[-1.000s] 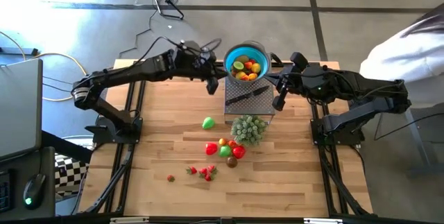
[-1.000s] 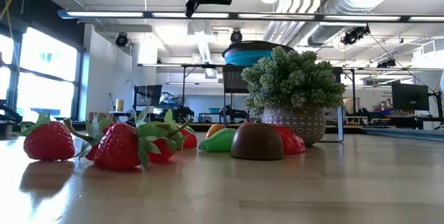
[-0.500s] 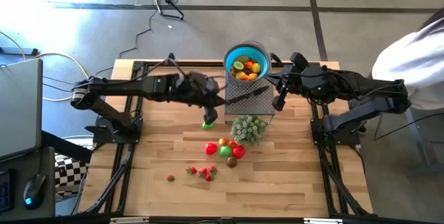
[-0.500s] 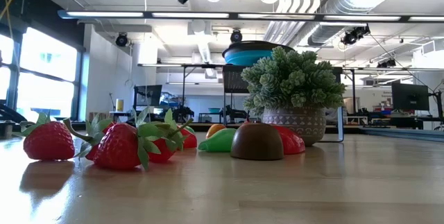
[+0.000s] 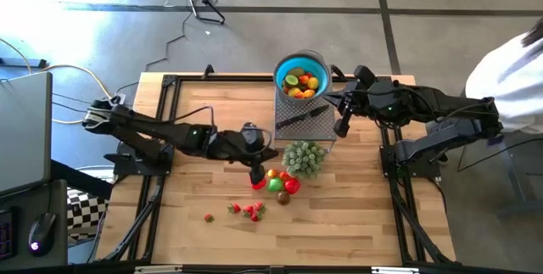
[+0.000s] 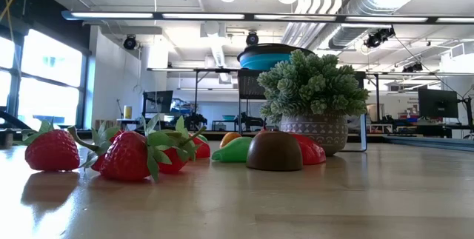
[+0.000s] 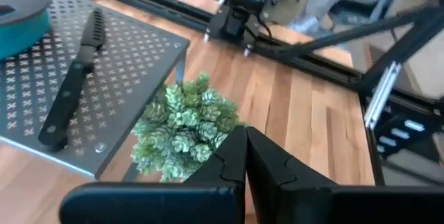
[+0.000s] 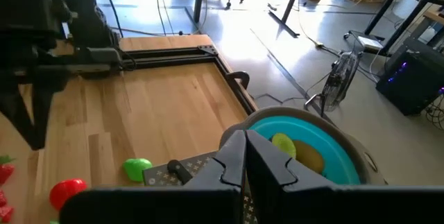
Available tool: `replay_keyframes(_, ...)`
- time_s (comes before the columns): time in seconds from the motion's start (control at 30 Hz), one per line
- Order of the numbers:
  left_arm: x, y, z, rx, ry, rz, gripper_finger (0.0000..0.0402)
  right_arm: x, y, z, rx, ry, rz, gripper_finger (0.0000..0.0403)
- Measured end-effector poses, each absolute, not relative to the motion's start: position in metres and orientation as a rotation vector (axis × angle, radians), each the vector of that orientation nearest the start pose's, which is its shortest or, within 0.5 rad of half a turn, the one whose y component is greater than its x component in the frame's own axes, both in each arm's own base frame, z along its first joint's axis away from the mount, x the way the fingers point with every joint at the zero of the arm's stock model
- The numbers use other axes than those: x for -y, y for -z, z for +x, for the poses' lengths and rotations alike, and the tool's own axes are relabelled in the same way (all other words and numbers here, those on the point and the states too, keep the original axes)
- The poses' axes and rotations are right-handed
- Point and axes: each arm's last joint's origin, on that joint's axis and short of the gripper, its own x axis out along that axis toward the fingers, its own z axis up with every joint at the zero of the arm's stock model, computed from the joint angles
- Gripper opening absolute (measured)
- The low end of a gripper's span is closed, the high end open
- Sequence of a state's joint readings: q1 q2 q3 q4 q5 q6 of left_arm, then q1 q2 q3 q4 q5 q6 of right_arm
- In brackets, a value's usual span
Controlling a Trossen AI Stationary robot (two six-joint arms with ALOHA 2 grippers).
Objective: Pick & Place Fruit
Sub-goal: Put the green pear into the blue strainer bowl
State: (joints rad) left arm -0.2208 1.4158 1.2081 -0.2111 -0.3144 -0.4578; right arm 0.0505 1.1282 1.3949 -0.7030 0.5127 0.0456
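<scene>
1. Blue bowl [image 5: 302, 74] up on the perforated metal stand [image 5: 316, 126] already holds several fruit, and the left gripper [image 5: 257, 175], which was beside that bowl a second ago, has swung out and down to the loose pile.
2. Its jaws are pressed together with nothing between them, right over the red, yellow and green fruit [image 5: 277, 181] on the desk [image 5: 195, 189], next to the bushy green plant [image 5: 304, 157].
3. That reads as coming back for another pick; it must spread first.
4. More strawberries [image 5: 251, 210] lie further out.
5. Right gripper [image 5: 342, 125] waits beside the stand, jaws closed, empty.
6. Knife [image 7: 72, 85] lies on the stand.
</scene>
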Motion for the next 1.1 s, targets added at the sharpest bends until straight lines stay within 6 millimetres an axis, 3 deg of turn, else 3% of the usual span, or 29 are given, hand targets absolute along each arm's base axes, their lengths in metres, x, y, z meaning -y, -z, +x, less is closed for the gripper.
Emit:
replay_keyframes(0.17,0.068,-0.329,0.296,-0.342,-0.195,-0.378,0.0001,0.003,-0.423,0.211,-0.435,0.449,-0.051,0.0004)
replay_keyframes(0.47,0.053,-0.32,0.243,-0.324,-0.209,-0.408,0.0001,0.003,-0.423,0.211,-0.434,0.459,-0.044,0.0004)
replay_keyframes(0.7,0.044,-0.31,0.214,-0.299,-0.25,-0.434,0.0001,0.004,-0.424,0.212,-0.393,0.477,0.04,0.0004)
replay_keyframes(0.87,0.039,-0.311,0.204,-0.282,-0.326,-0.41,0.0001,0.004,-0.424,0.213,-0.375,0.492,0.102,0.0004)
replay_keyframes(1.1,0.038,-0.31,0.208,-0.259,-0.398,-0.389,0.0001,0.004,-0.42,0.22,-0.393,0.494,0.107,0.0004)
